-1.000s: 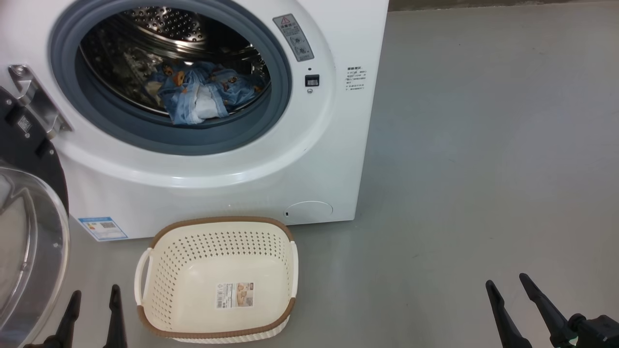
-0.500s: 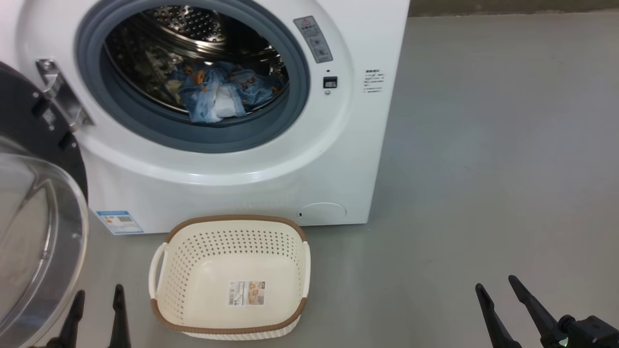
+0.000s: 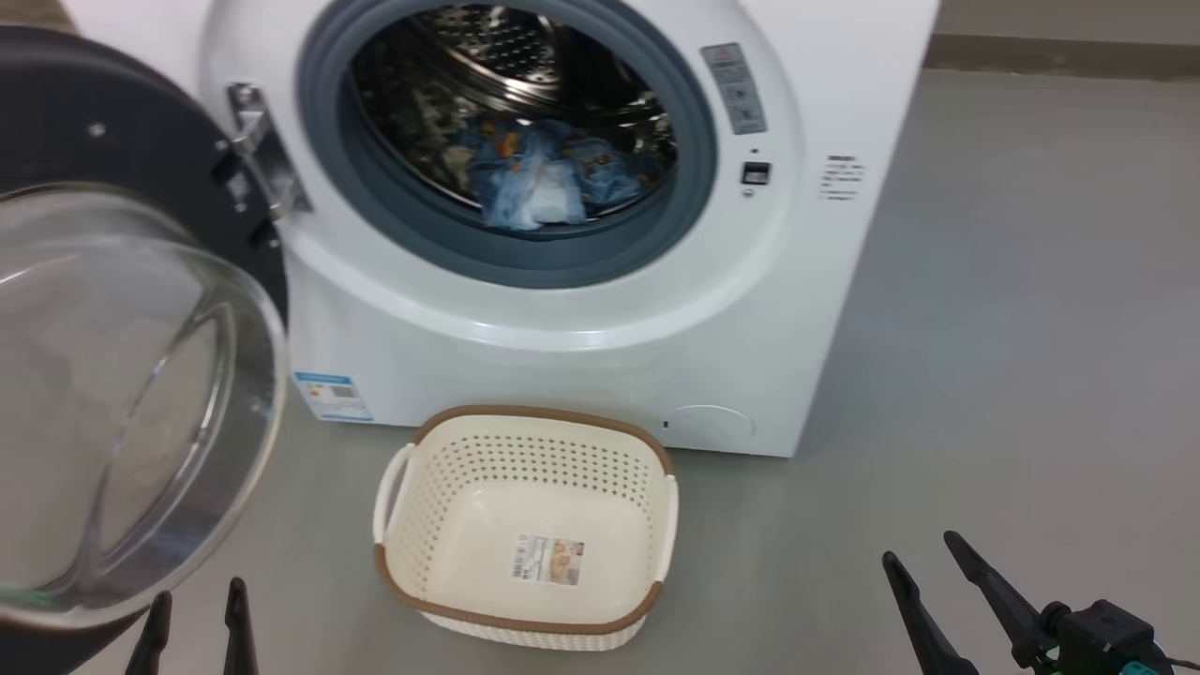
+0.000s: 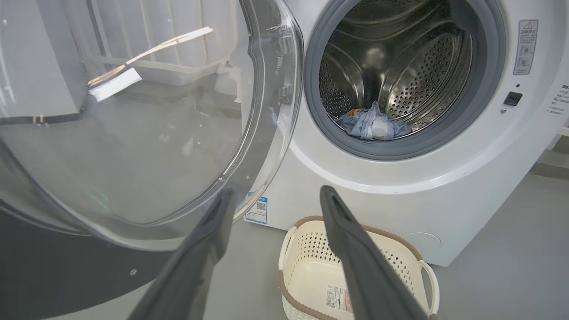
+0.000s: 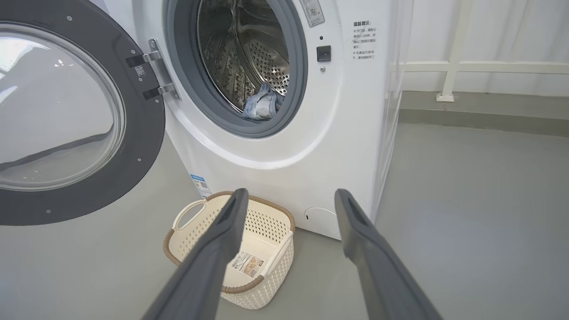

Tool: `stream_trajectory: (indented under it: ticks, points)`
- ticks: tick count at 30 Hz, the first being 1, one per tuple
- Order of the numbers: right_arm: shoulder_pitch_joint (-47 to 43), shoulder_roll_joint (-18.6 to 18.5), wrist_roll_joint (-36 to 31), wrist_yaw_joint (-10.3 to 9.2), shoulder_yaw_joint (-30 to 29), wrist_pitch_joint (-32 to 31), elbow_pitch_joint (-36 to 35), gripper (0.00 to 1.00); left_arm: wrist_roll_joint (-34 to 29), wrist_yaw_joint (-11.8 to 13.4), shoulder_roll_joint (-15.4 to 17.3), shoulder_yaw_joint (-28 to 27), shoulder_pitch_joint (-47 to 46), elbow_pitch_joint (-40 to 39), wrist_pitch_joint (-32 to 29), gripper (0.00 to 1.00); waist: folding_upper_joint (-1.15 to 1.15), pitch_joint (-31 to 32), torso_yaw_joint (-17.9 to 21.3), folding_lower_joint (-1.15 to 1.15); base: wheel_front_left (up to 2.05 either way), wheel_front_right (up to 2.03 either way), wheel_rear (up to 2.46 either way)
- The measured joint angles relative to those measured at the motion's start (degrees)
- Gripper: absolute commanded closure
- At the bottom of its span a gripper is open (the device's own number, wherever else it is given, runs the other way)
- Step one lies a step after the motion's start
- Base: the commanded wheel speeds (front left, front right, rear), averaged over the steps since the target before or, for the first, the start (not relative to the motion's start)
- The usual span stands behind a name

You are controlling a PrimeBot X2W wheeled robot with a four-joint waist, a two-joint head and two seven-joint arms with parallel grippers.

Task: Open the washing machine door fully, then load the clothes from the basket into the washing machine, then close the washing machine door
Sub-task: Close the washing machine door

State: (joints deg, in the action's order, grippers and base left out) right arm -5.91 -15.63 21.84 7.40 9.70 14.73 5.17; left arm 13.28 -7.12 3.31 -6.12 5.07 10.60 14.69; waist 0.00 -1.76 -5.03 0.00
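The washing machine [image 3: 581, 375] stands on the grey floor [image 3: 984, 328] with its round mouth uncovered. Its grey gasket [image 3: 525, 267] rings a perforated steel drum [image 3: 487, 56]. The clothes [image 3: 539, 178] lie in that drum as one small heap at the bottom, close to the front lip. They are light-blue fabric with small orange-brown prints and a white piece at the front of the heap. The washing machine door [image 3: 112, 103] is swung wide out to the robot's left on its metal hinge [image 3: 267, 150]. Its black ring faces outward, and its clear glass bowl [image 3: 122, 394] bulges toward the camera. The basket [image 3: 544, 412] sits upright on the floor just in front of the machine's lower panel, near the round service cap [image 3: 708, 424] and to the right of the blue sticker [image 3: 333, 396]. Its inside shows bare cream perforated walls and a bare bottom carrying a paper label [image 3: 547, 560]. The left tool [image 3: 198, 589] is low at the left, just beside the lower edge of the open door. Its two dark fingers are spread wide with nothing between them. In the left wrist view one of them overlaps the rim of the glass bowl, and I cannot tell whether it touches. The right tool [image 3: 918, 545] is low at the right over bare floor, well apart from the basket and the machine. Its fingers are likewise spread wide and grip nothing.
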Motion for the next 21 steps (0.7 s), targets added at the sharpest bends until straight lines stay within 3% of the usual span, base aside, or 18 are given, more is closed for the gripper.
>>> stream_trajectory:
  ticks: [21]
  points:
    - [4.6, -1.0, 0.1, 0.0, 5.3, 0.0, 2.3, 0.0, 1.1, 0.9, -0.7, -0.8, 0.6, 0.6, 0.0, 0.0, 0.0, 0.0, -15.0, 0.0, 0.0, 0.0, 0.0]
